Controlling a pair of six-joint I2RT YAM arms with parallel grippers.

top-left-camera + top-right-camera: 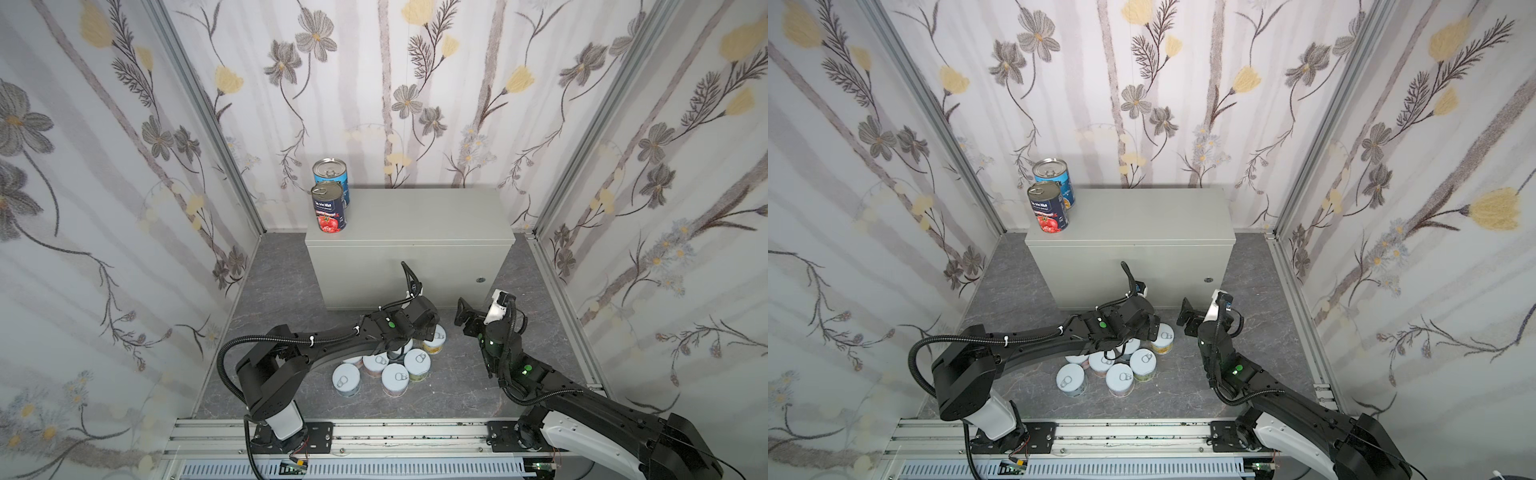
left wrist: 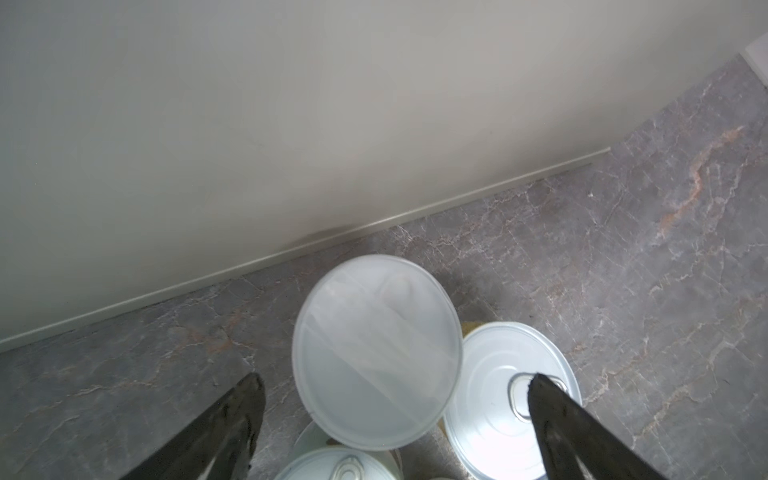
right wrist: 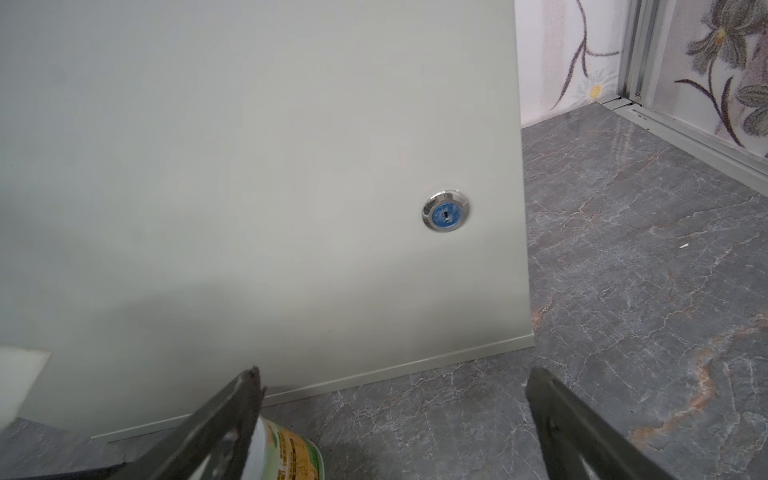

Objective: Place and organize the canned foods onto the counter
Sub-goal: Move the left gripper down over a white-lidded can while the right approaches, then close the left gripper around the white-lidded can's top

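The counter (image 1: pixel 415 216) is set against the back wall, and its front face drops straight to the floor (image 1: pixel 282 291). Two tall cans are stood upright at its left end. The navy tomato can (image 1: pixel 329 208) is placed close to the front left corner and the blue can (image 1: pixel 332 176) just behind it; whether they touch cannot be told. The rest of the flat top is seen bare up to the right edge.

The short cans (image 1: pixel 395 376) are bunched on the floor just before the counter's front. About seven can be counted, though the count is unsure where the left arm (image 1: pixel 328 337) covers them. The left gripper (image 2: pixel 395 382) is held above this bunch with its jaws spread wide. One pale-lidded can (image 2: pixel 376 353) is framed between the fingers and nothing is pinched.

The right gripper (image 3: pixel 395 374) is pointed at the counter's front near the lock (image 3: pixel 446 215), jaws likewise spread and empty, with a green-labelled can (image 3: pixel 286 453) beside one finger. Open marbled floor is seen to its right. The space is enclosed by flowered walls (image 1: pixel 415 83) and a metal rail (image 1: pixel 374 432) in front.
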